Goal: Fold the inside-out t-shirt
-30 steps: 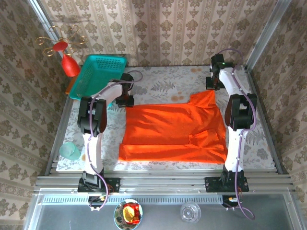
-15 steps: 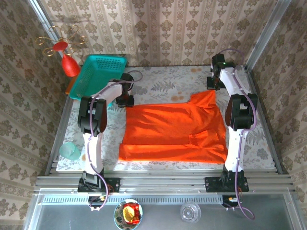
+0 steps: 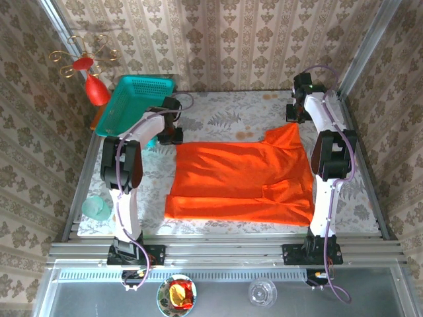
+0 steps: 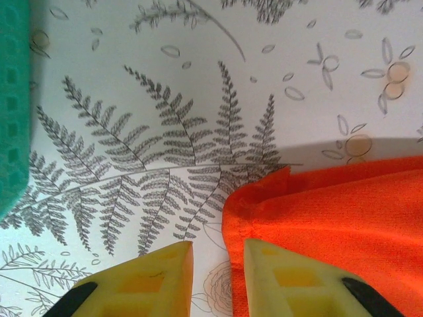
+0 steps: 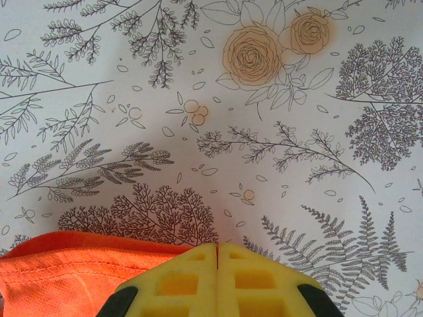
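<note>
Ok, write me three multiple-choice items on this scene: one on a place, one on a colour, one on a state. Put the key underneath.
1. Where on the table is the teal basket? A near right corner; B far left corner; C dead centre.
2. What colour is the t-shirt? A white; B navy; C orange-red.
3. How do the right claw's jaws stand? A shut; B wide open; C clamped on the basket.
Key: 1 B, the top view has it at the far left edge. 2 C, the spread cloth is bright orange-red. 3 A, the right wrist view shows its two yellow fingers pressed together.
</note>
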Controlling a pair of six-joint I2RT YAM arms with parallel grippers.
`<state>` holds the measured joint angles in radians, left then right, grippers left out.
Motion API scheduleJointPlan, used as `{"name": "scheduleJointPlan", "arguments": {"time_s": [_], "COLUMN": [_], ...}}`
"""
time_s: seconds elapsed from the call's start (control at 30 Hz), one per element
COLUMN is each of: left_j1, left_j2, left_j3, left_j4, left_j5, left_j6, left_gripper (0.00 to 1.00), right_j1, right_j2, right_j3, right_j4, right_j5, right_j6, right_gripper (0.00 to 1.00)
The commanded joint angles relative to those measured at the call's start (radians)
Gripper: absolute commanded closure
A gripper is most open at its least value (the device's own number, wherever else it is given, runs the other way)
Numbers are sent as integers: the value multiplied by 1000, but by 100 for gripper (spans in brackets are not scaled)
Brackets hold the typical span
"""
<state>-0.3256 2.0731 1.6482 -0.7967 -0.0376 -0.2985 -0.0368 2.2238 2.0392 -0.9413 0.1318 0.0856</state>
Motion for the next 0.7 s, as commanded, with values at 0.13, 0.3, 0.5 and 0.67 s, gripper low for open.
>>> {"name": "scheduleJointPlan", "arguments": {"time_s": [0.13, 0.3, 0.5, 0.67], "left_j1": [8, 14, 19, 20], "left_j2": [53, 96, 140, 157], "left_j3": [12, 49, 76, 83], "left_j4": [34, 36, 38, 24], "left_j5": [54, 78, 100, 104], "left_j6": [-4, -3, 1, 4], "left_gripper": [72, 72, 72, 78], "right_j1": [-5, -5, -6, -6], "right_j2": [-47, -48, -49, -48], "right_j3": [-2, -2, -4, -5], "right_j4": [-7, -8, -11, -11], "right_j5": [5, 6, 8, 8], "right_j6": [5, 3, -1, -1], "right_gripper": [100, 100, 100, 100]}}
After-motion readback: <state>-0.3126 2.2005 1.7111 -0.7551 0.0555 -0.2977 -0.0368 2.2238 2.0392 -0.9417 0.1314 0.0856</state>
